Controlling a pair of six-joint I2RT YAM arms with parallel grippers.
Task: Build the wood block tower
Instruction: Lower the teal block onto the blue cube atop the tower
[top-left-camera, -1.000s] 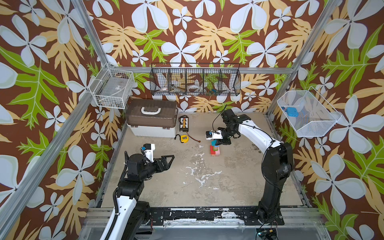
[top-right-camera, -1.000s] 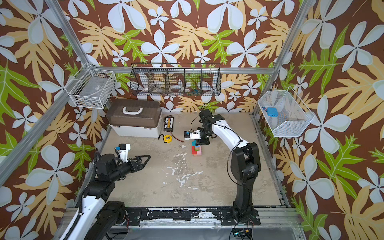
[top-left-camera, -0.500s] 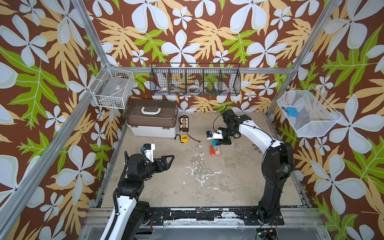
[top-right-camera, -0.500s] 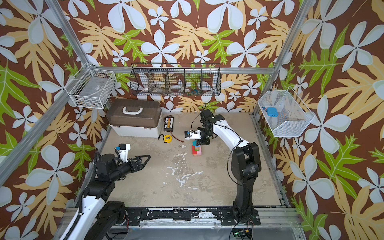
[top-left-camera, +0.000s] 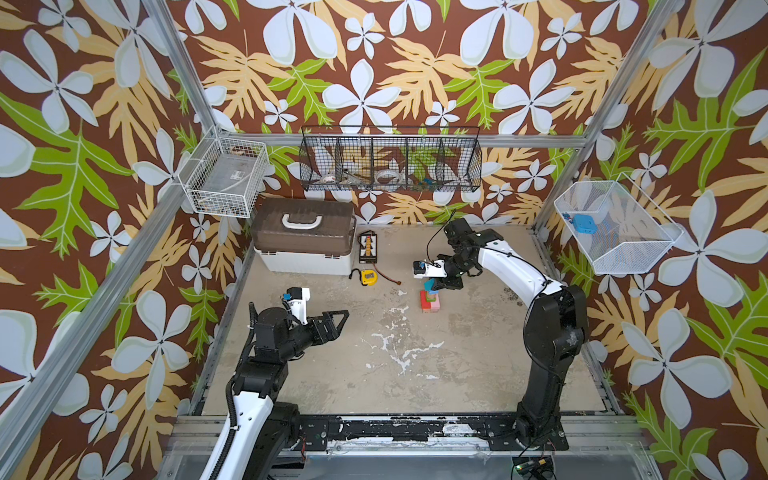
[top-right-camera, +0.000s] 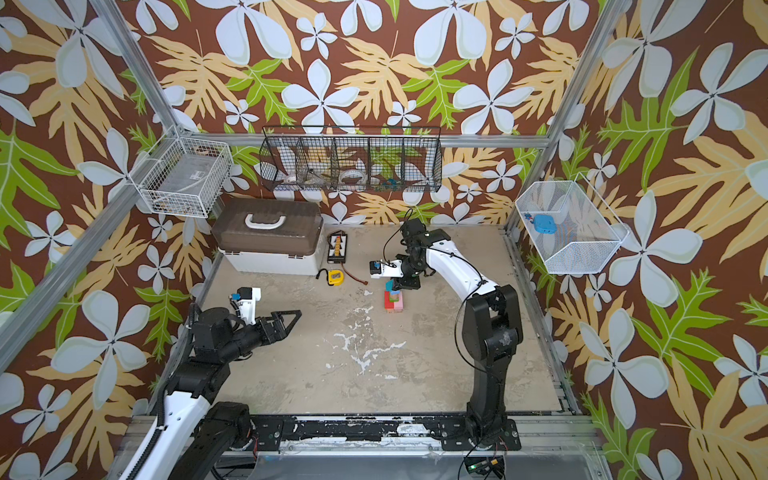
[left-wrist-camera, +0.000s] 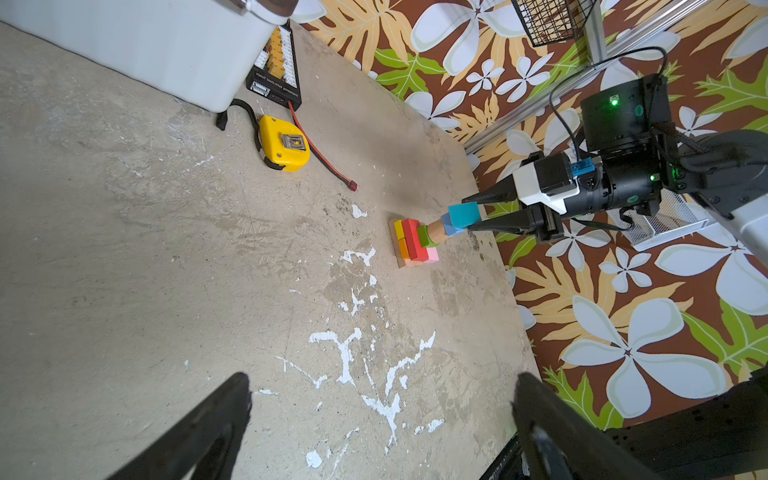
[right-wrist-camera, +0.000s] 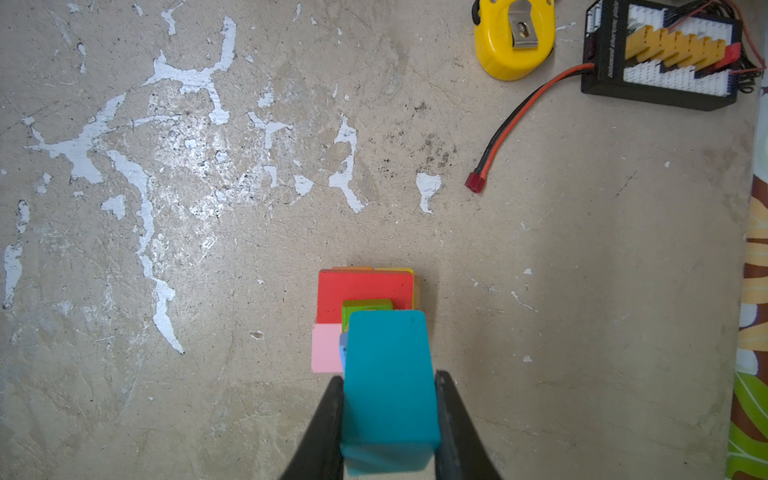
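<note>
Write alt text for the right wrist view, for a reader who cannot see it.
The right claw is shut on a teal rectangular wood block, held over a small tower of red, pink and green wood blocks on a scuffed beige table. A yellow plastic tape measure and a black connector board lie farther off.

tower (right-wrist-camera: 361, 291) lower layers hidden beneath teal block (right-wrist-camera: 388, 382), black wire basket (top-left-camera: 374, 158) contents too small to tell

Bare floor (top-left-camera: 374, 309) left of tower (top-left-camera: 428, 301)
</note>
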